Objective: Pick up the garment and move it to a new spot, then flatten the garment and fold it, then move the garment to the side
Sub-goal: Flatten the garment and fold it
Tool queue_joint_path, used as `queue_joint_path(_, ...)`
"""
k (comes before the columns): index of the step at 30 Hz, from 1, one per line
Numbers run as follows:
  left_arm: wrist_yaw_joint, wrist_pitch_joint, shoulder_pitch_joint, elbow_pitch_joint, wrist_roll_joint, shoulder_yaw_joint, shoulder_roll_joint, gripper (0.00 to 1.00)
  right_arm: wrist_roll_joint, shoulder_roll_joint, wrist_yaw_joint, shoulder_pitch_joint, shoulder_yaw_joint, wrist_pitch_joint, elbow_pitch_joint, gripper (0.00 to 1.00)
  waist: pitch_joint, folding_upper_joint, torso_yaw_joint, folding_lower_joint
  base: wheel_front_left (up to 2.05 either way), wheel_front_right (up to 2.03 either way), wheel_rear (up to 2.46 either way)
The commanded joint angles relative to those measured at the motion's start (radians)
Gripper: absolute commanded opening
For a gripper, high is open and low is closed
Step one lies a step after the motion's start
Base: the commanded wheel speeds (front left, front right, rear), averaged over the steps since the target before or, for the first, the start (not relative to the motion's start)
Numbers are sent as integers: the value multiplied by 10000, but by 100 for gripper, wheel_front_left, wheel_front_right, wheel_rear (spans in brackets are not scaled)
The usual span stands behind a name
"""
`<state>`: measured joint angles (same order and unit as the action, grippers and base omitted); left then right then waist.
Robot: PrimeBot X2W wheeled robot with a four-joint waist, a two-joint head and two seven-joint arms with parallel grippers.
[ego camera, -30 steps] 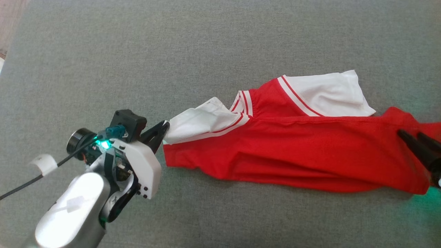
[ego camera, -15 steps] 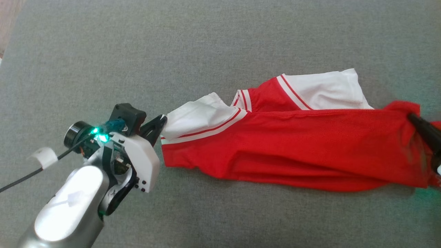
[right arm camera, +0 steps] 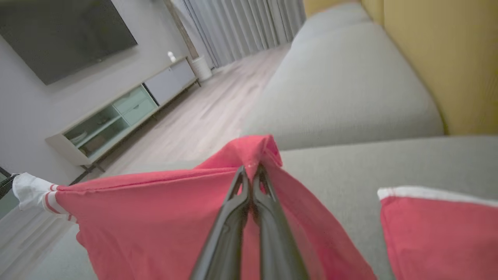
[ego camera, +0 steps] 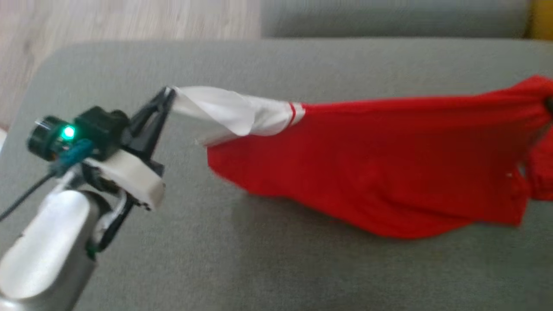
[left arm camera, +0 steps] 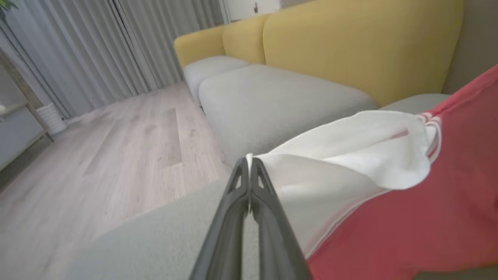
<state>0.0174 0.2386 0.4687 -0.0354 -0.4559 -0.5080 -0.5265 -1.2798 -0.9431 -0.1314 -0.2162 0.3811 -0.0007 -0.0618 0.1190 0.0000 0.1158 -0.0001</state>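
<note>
The red cloth garment with white striped sleeve (ego camera: 367,164) hangs stretched left to right over the grey upholstered cushion (ego camera: 276,268), its long axis running between both pincers. The left gripper (ego camera: 166,94) is clenched on the white sleeve tip, the right gripper (right arm camera: 251,169) on a red corner. Blur hides whether the sagging lower edge touches the cushion.

Red garment (ego camera: 380,168) with white sleeve – stretched taut, lifted above grey cushion (ego camera: 259,268).

right gripper (right arm camera: 251,169): closes on garment (ego camera: 367,164) hem, 3 o'clock | garment: upper edge rises off cushion (ego camera: 276,259), pulls taut
</note>
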Motion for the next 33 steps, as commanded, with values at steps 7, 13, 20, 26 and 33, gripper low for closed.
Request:
queue_joint_path(7, -167, -368, 975, -1676, 122, 1462, -1229, 0, 311, -1111, 7, 234, -1246, -424, 996, 0, -1398, 0, -1050, 1, 0, 0, 0)
queue_joint_path(13, -112, -318, 2093, -2343, 160, 1935, -1507, 0, 737, -1059, 7, 87, -2610, -209, 1492, 0, -1433, 0, -1444, 1, 0, 0, 0)
queue_joint_path(20, 527, 168, 3894, -803, -124, 1519, -1170, 0, 1622, 703, 7, -1564, -2625, 864, 932, 0, -859, 0, -1656, 1, 0, 0, 0)
queue_joint_path(26, 794, -188, 5603, 1001, 371, 1011, -723, 0, 2603, 2244, 7, -4214, -1828, 1399, -412, 0, 229, 0, -1649, 1, 0, 0, 0)
queue_joint_path(33, 706, -1992, 8598, 3656, 1995, 261, 224, 0, 4204, 3494, 7, -8218, -1201, 251, -3189, 0, 1804, 0, -1298, 1, 0, 0, 0)
